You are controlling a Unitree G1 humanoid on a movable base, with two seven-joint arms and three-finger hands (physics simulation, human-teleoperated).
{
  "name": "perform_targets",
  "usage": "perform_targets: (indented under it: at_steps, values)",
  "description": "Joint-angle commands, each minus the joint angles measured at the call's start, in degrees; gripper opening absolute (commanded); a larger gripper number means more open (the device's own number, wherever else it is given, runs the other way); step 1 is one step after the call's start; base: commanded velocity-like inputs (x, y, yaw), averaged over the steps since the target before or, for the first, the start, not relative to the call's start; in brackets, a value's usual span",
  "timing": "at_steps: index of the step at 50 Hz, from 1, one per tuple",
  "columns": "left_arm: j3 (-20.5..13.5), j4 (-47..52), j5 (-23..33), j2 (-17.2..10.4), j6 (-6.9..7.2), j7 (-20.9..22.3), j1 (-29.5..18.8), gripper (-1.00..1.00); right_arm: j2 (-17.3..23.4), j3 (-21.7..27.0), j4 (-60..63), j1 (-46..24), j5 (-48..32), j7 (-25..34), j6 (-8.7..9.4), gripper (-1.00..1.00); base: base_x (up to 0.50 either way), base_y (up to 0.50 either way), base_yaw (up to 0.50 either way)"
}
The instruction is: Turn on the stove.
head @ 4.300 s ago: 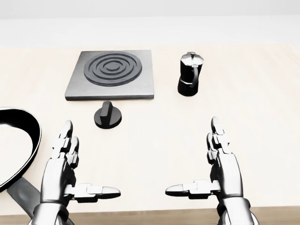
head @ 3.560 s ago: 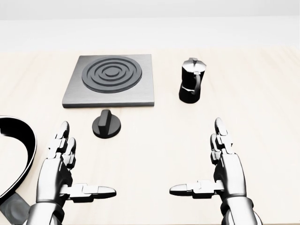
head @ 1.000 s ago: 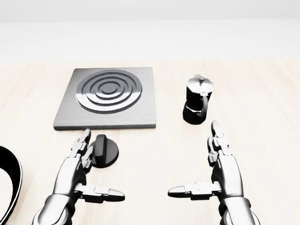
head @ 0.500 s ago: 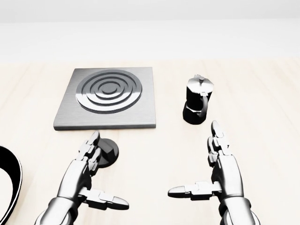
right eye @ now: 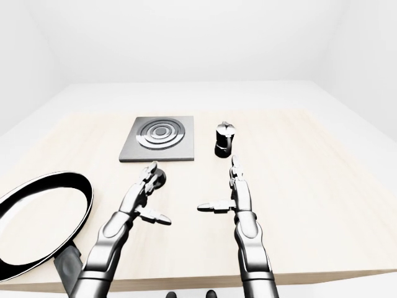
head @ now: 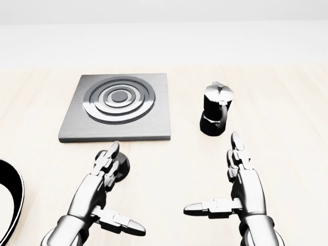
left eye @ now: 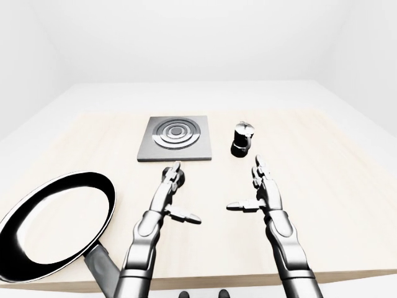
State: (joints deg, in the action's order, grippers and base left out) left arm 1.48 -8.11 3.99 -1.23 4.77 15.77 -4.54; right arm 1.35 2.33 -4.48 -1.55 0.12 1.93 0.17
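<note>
The grey square stove plate (head: 159, 120) with ring-shaped coils lies at the upper left of the head view. Its black round knob (head: 123, 165) sits on the wooden table just below the plate's lower edge. My left hand (head: 123, 188) is open, and its long fingers (head: 106, 163) reach over the knob's left part and hide it. The thumb sticks out to the right, below the knob. I cannot tell whether the fingers touch the knob. My right hand (head: 211, 173) is open above bare table at lower right, thumb pointing left.
A black and silver moka pot (head: 215, 110) stands right of the stove plate, just above my right hand. A large black frying pan (left eye: 56, 223) lies at the table's lower left, its handle near my left arm. The table's near edge (left eye: 205, 283) runs below my arms.
The view drew nearer to the stove before the last second. Since then my left hand has slid right and up, over the knob. The right hand has stayed put.
</note>
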Motion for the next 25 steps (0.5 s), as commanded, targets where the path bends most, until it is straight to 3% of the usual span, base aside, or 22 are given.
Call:
perform_targets:
  at_steps: [1,7,8,9,12,25]
  values:
    - [-1.98,3.14,-0.69,-0.22,-2.47,-3.75,-0.58,1.0,0.02,0.11,-0.49,-0.2,0.17,-0.21,-0.17,1.0,0.0,0.0,0.0]
    - [-4.68,8.74,-2.46,-1.1,-5.27,-8.46,-1.4,1.0,0.02,0.12,0.28,-0.02,0.25,-0.31,0.51,1.0,0.0,0.0,0.0]
    - [-4.98,9.17,-3.33,-1.12,-5.03,-8.65,-1.48,1.0,0.02,0.17,-0.15,-0.09,0.28,-0.32,0.18,1.0,0.0,0.0,0.0]
    - [-5.85,9.48,-3.63,-1.51,-5.97,-9.61,-1.84,1.0,0.01,0.17,-0.36,-0.12,0.28,-0.34,0.01,1.0,0.0,0.0,0.0]
    - [-6.53,11.28,-4.64,-2.12,-5.46,-10.25,-1.93,1.0,0.03,0.18,-0.67,-0.2,0.3,-0.37,-0.19,1.0,0.0,0.0,0.0]
    - [-9.01,15.37,-7.4,-3.46,-6.32,-11.79,-2.44,1.0,0.05,0.17,-0.44,-0.45,0.39,-0.56,0.42,1.0,0.0,0.0,0.0]
